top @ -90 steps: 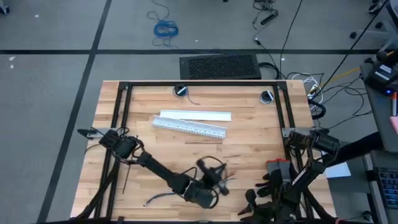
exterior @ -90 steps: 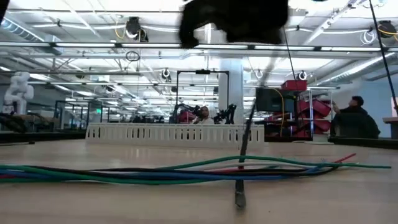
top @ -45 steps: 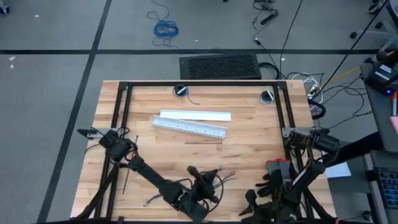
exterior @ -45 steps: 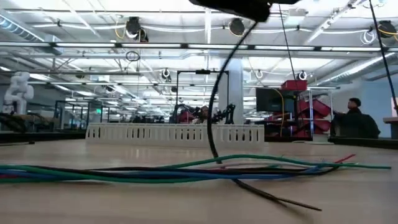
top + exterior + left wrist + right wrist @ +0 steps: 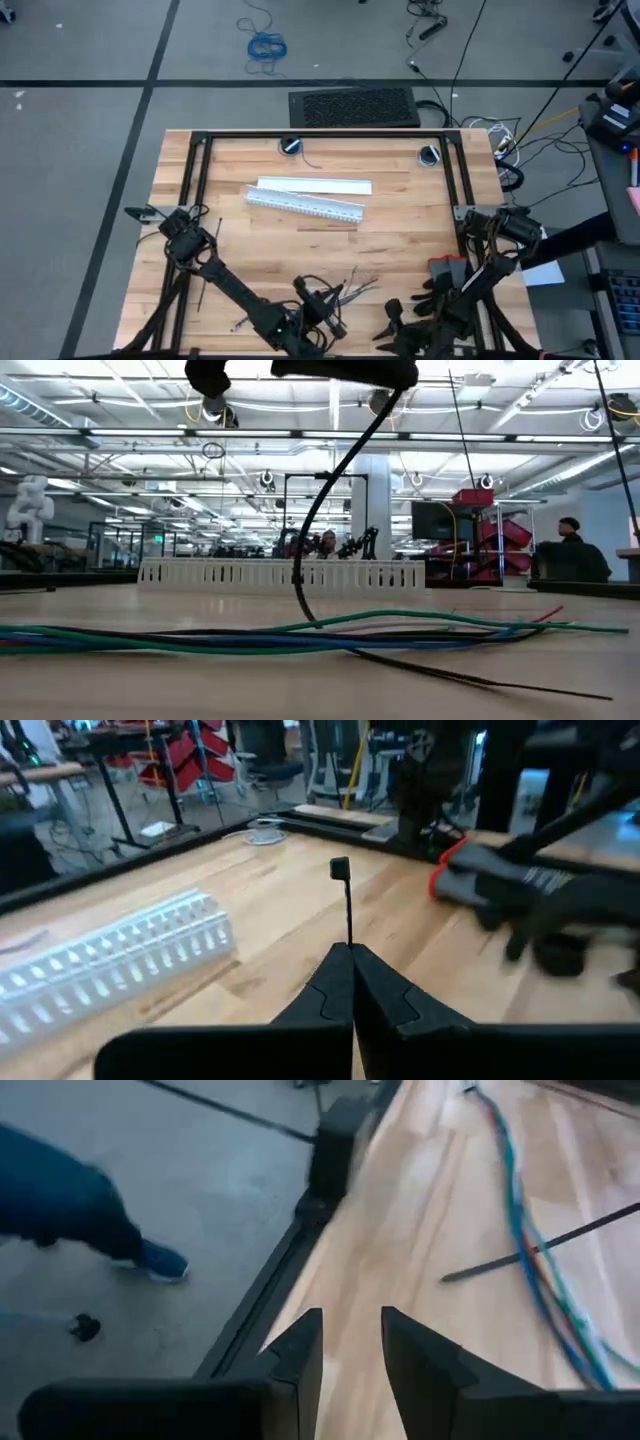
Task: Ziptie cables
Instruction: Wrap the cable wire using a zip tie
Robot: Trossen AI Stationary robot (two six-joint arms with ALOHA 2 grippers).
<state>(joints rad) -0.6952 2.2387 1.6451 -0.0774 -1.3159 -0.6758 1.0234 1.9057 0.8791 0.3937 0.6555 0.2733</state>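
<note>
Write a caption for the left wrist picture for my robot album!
Left gripper shut on a black ziptie, its square head poking up over the wooden table beside the white slotted duct.

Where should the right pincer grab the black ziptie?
The ziptie's free tail, lying flat on the table past the cables. Come from above with the open right pincer astride the thin strip; the left pincer holds the head end.

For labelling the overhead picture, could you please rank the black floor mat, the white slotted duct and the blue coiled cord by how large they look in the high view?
1. Black floor mat, largest.
2. White slotted duct, long but narrow.
3. Blue coiled cord, smallest.
</note>
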